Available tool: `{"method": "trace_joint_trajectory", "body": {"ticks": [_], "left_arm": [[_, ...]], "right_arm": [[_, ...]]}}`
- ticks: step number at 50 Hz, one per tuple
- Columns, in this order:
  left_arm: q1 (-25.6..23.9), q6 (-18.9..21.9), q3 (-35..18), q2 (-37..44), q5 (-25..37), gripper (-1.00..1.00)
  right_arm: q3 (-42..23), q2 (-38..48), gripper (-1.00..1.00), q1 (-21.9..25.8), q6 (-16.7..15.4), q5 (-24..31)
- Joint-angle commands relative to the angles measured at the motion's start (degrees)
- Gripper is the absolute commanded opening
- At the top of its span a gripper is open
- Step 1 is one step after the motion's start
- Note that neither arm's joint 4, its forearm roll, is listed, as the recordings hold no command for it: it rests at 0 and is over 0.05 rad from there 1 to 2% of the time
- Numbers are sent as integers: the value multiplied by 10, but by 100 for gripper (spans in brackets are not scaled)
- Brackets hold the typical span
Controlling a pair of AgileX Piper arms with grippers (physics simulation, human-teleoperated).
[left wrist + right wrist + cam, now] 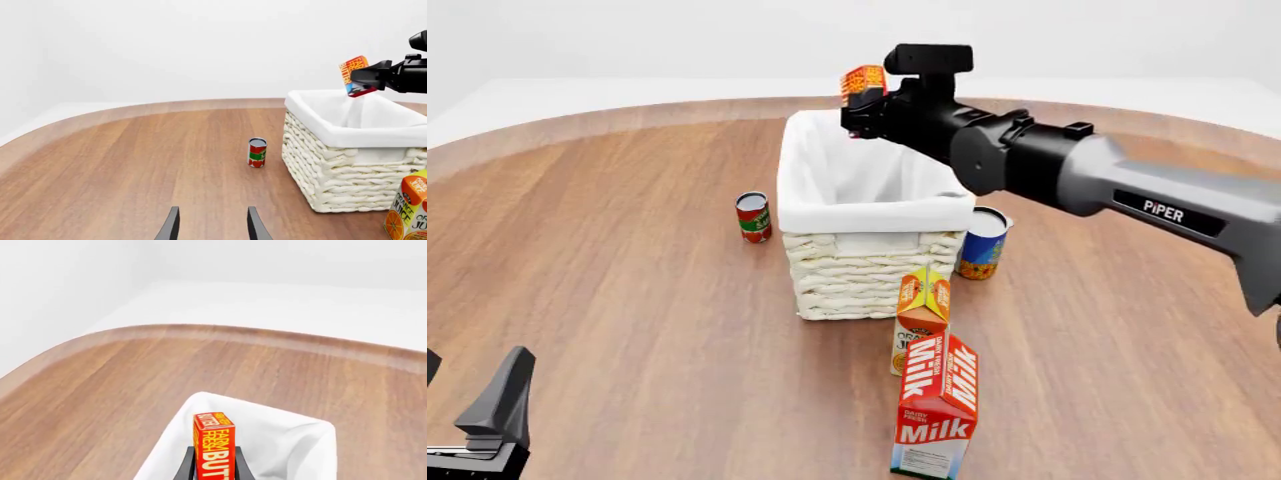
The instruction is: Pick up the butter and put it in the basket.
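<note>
A simulated tabletop scene shows two robot arms at a round wooden table (627,300), with the task nearly at its release step. The right gripper (861,112) reaches in from the 3 o'clock side of the front view and pinches the butter (864,80), a small red-orange box with yellow lettering, around its middle, so the box sticks out both above and below the fingers. The butter hangs in the air over the far end of the basket (861,265), a large cream wicker basket with white cloth lining, at about 12 o'clock from the basket's centre and close to the far rim. In the right wrist view the butter (213,445) sits between the two dark fingers with the white lining (287,440) directly below. To do this step well, the arm would likely bring the box a little toward the basket's middle and lower it before letting go, since a drop from near the rim could bounce off the cloth edge and land on the table. The left gripper (210,225) rests low and well apart from the basket at roughly 7 o'clock in the front view, its fingers spread and holding nothing. A small red can (753,217) stands just beside the basket at 9 o'clock, a blue and yellow can (982,243) at 3 o'clock, and an orange juice carton (924,305) and a milk carton (937,410) stand at 6 o'clock, none in the way.
</note>
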Motion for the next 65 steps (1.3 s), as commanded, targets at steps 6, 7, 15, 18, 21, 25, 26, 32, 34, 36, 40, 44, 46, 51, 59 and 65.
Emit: {"method": "trace_joint_trajectory", "body": {"ticks": [6,7,15,18,21,25,26,32,34,36,40,44,46,51,59,65], "left_arm": [[0,0,0,0,0,100],[0,0,0,0,0,100],[0,0,0,0,0,100],[0,0,0,0,0,100],[0,0,0,0,0,100],[0,0,0,0,0,100],[0,0,0,0,0,100],[0,0,0,0,0,100],[0,0,0,0,0,100],[0,0,0,0,0,100],[0,0,0,0,0,100],[0,0,0,0,0,100],[0,0,0,0,0,100],[0,0,0,0,0,100],[0,0,0,0,0,100],[0,0,0,0,0,100]], "right_arm": [[-25,18,-100,-1,17,-10],[-25,18,-100,-1,17,-10],[-37,34,-100,2,21,-6],[-40,38,-100,3,21,-4],[-43,41,-100,3,21,-3],[-48,46,-100,2,21,-1],[-49,46,-100,2,21,-1],[-52,48,-100,2,21,0],[-54,49,-100,1,21,1],[-54,50,-100,0,21,2],[-57,53,-100,-2,21,3],[-56,56,-100,-1,22,3],[-57,58,-100,0,23,3],[-59,62,-100,0,23,3],[-61,62,-100,2,22,4],[-63,63,-100,0,23,5]]}}
